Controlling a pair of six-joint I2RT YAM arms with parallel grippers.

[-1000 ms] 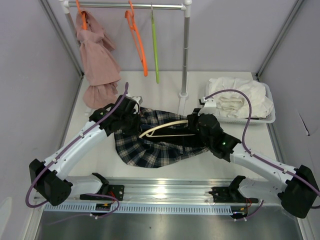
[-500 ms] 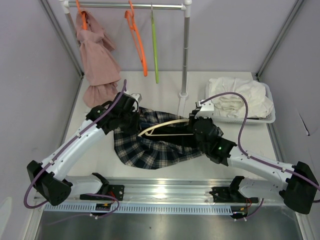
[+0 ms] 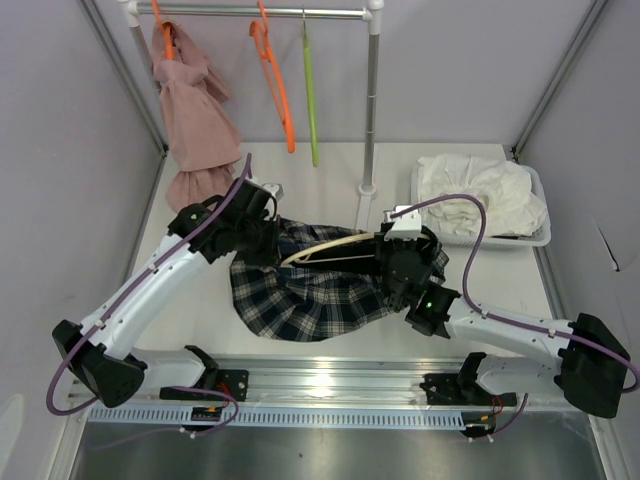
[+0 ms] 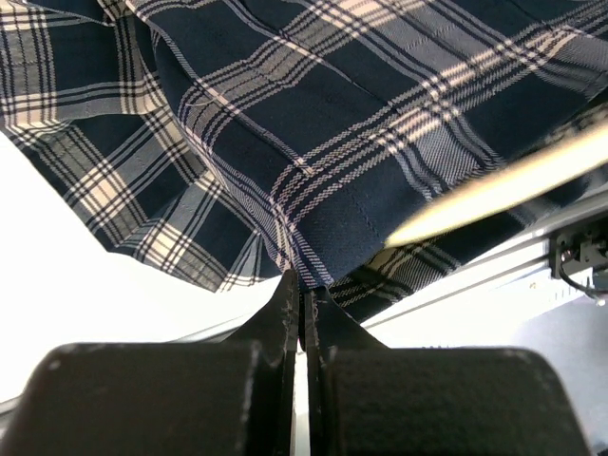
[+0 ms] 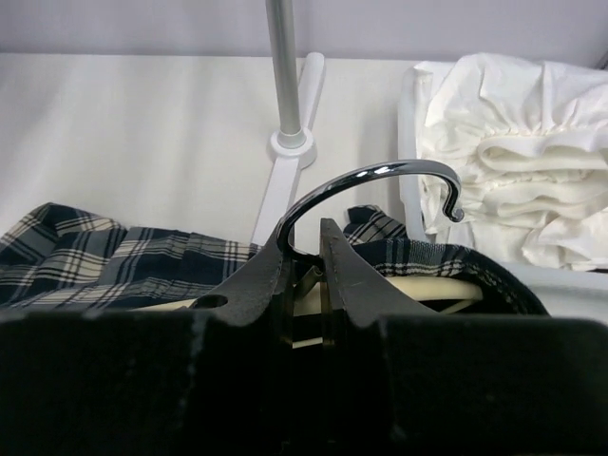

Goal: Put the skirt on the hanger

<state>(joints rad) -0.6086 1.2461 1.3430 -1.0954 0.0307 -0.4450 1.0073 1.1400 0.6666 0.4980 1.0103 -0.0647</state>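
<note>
The skirt (image 3: 300, 300) is pinched by the left gripper (image 4: 304, 287), left of the rack post (image 3: 371, 100). The hanger (image 3: 325, 248) is clamped by the right gripper (image 5: 304, 249) near that post.

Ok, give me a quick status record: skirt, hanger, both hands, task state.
skirt: plaid, held up over the table
hanger: cream, held up with its right end inside the skirt's waist
left hand: shut on the skirt's edge
right hand: shut on the hanger at the base of its metal hook
task state: skirt not yet hung
</note>
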